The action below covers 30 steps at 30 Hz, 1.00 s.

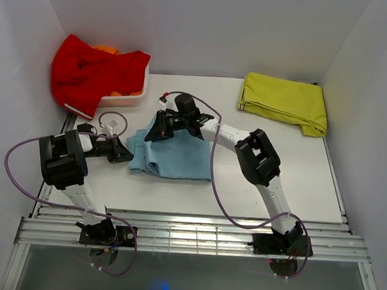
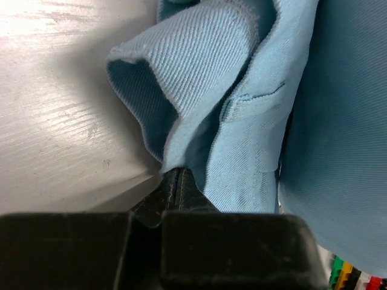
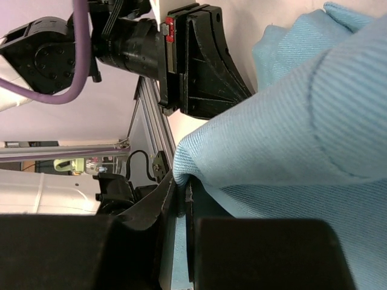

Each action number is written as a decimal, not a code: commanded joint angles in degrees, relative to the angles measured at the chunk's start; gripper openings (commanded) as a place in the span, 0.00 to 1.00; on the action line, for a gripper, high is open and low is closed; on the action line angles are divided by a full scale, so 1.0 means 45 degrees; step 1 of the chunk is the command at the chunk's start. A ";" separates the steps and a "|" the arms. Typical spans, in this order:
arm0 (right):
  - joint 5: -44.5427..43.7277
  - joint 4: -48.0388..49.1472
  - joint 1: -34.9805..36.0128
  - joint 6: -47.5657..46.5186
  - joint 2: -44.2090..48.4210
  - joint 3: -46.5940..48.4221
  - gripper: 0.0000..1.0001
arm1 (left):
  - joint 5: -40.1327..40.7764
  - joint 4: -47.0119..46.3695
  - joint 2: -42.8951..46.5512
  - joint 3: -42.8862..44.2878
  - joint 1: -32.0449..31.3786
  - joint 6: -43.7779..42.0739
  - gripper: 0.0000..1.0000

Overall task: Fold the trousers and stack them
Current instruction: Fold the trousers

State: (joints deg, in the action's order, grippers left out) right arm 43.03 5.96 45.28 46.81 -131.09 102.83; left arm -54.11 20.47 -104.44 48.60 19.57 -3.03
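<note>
The worst thing that could have happened here was the cloth slipping out; each pincer seemed to hold only a thin bit of edge, so a quick pull might have tugged it free and let the fold flop open. The trousers (image 1: 176, 160) were soft and bunched, so a pincer might have had just one layer; then the fold would have come out crooked. The two pincers were also near each other at the left side of the cloth; moving the wrong way, they could have bumped or pulled against each other.

The left pincer (image 1: 119, 151) was closed tight, with no gap to see; in its own camera a fold of blue cloth came out right at its tips, low in the middle of the frame. The right pincer (image 1: 160, 128) was closed too, with only a thin slit between its fingers (image 3: 151, 205); the blue edge sat pinched in that slit, low and a little left of the middle.

The trousers lay in a lumpy, partly folded heap near the middle of the top view, a bit to the left; the red garment (image 1: 93, 70) at the upper left and the yellow-green cloth (image 1: 285, 101) at the upper right were both well apart from them.
</note>
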 commanded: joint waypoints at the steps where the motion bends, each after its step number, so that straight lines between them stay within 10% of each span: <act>1: 0.0322 0.1684 0.0290 0.0984 -0.0126 0.1016 0.08 | 0.2355 -0.0350 0.0202 -0.0253 0.0006 -0.0772 0.00; 11: -0.0069 0.1586 0.0466 0.1024 -0.1084 0.2599 0.08 | 0.2375 -0.0271 0.0475 -0.0389 0.0006 -0.0987 0.00; 18: -0.0206 0.2034 0.0544 0.0966 -0.2119 0.2677 0.08 | 0.2550 0.0294 0.1489 -0.0137 0.0473 -0.0929 0.57; 21: -0.0225 0.2308 0.0544 0.1043 -0.2276 0.2755 0.19 | 0.2823 0.0899 0.2192 0.0137 0.1254 -0.0968 0.79; 23: -0.0148 0.2484 0.0563 0.1083 -0.2198 0.2794 0.44 | 0.3098 0.1348 0.2524 0.0468 0.1916 -0.1104 0.90; 30: 0.0633 0.3208 0.0077 0.0635 -0.0853 0.3204 0.70 | 0.0739 0.3144 0.2993 0.1621 0.3053 -0.3231 0.87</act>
State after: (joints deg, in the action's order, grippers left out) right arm 43.62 15.33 47.13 51.62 -141.64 113.75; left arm -44.69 29.36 -94.96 52.86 33.39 -11.09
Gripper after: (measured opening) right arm 0.693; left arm 0.882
